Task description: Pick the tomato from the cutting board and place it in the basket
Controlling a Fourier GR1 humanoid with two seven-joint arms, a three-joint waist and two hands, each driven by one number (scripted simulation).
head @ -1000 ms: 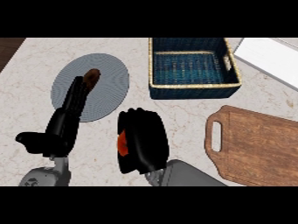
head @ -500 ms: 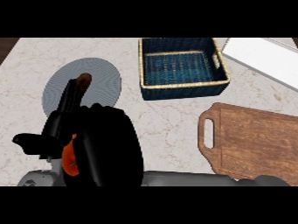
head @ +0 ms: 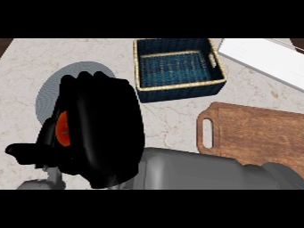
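My right hand fills the left middle of the head view, close to the camera, with its fingers curled round the tomato. Only an orange-red sliver of the tomato shows at the hand's left edge. The blue woven basket stands beyond it, up and to the right, with nothing visible inside. To the right lies the wooden cutting board, bare on top, with a handle slot at its left end. My left hand shows at the lower left, mostly hidden behind the right hand, its thumb sticking out leftward.
A grey round plate lies on the marble counter behind my right hand, largely covered by it. A white flat object lies slanted at the top right, beside the basket. The counter's dark edge shows at the top left.
My right hand, shut on the tomato, has risen toward the view and shifted left; it now covers most of the plate and my left hand. The dark item seen on the plate is hidden.
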